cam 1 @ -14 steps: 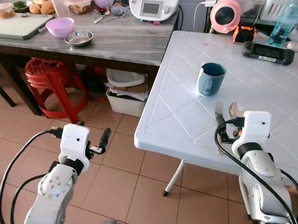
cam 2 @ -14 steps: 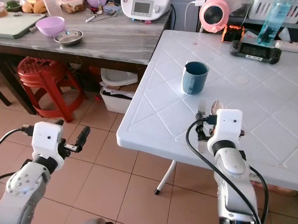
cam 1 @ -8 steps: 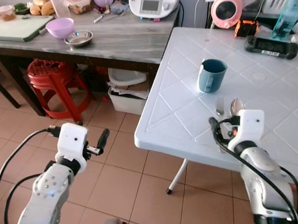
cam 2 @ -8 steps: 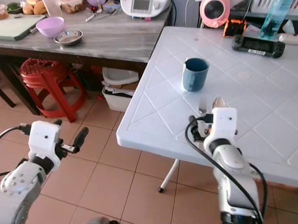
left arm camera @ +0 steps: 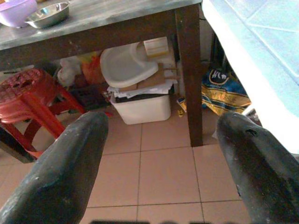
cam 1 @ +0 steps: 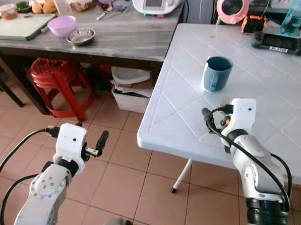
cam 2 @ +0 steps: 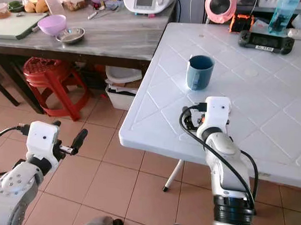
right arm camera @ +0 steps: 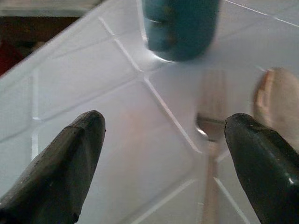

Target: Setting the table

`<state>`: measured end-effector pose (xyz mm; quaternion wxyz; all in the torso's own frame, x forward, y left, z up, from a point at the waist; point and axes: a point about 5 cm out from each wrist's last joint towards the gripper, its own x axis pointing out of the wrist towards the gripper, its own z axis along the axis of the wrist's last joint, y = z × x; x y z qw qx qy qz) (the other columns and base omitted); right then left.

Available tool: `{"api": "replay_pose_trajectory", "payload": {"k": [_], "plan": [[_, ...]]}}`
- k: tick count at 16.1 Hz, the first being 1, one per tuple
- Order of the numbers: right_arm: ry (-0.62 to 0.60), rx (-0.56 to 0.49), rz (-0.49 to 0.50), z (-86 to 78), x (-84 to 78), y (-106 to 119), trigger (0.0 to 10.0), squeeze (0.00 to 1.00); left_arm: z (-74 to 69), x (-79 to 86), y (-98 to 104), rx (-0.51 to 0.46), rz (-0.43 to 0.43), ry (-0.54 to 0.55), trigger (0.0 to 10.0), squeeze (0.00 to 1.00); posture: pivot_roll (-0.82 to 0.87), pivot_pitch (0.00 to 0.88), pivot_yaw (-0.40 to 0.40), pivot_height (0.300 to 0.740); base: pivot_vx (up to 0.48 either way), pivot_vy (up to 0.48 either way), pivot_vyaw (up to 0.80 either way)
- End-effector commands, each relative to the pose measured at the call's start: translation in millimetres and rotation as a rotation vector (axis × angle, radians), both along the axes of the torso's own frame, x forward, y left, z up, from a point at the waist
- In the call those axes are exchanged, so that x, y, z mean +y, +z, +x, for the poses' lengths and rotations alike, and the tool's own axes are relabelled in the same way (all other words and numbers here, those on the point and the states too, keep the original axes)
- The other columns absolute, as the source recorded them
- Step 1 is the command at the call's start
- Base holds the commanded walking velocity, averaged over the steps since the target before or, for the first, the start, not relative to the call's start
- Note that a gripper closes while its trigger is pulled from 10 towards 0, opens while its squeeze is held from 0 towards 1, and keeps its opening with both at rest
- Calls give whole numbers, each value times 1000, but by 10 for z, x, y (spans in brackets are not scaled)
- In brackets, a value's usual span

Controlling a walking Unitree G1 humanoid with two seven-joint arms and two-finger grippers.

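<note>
while my left gripper [left arm camera: 159,163] hangs low over the tiled floor [cam 1: 127,177] with its fingers spread and nothing between them, all the work sits with the right arm. the right gripper [right arm camera: 163,154] is over the near edge of the white table [cam 1: 175,114], fingers wide apart and empty, hovering just above the surface. through its wrist camera i've got the fork [right arm camera: 212,140] lying flat just ahead of the fingertips, closer to one finger than the other, not centred in the gap. its long axis runs away from me towards the mug, tines at the far end, handle coming back under the gripper. just beside the fork is the spoon [right arm camera: 275,100], its bowl pointing the same way, lying outside the span of the fingers. i can't tell whether the two utensils touch. farther on stands the blue mug [cam 1: 216,73], upright, handle facing my side, near the tines but apart from them. so the right arm is clearly the nearer one, and i reckon i need to shift it sideways to straddle the fork before closing. beyond the mug, at the far edge, there's a black handheld console [cam 1: 279,42].
</note>
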<state>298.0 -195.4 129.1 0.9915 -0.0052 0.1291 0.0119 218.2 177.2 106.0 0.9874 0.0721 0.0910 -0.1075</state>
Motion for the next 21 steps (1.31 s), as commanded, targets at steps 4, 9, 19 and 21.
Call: {"api": "replay_pose_trajectory", "payload": {"k": [4, 9, 19, 21], "plan": [[-71, 45, -24, -69, -163, -72, 10000, 0, -31, 39, 43, -2, 12, 3, 10000, 0, 53, 72, 123, 740, 0, 0, 0], [-62, 58, -6, 4, -208, -49, 10000, 0, -19, 32, 49, 1, 14, -5, 10000, 0, 56, 78, 128, 740, 0, 0, 0], [-25, 55, 37, 63, -184, 27, 10000, 0, -17, 13, 47, 4, 8, -8, 10000, 0, 51, 74, 121, 740, 0, 0, 0], [-17, 59, 41, 75, -173, 21, 10000, 0, -16, 17, 47, 4, 9, -7, 10000, 0, 54, 78, 120, 740, 0, 0, 0]]}}
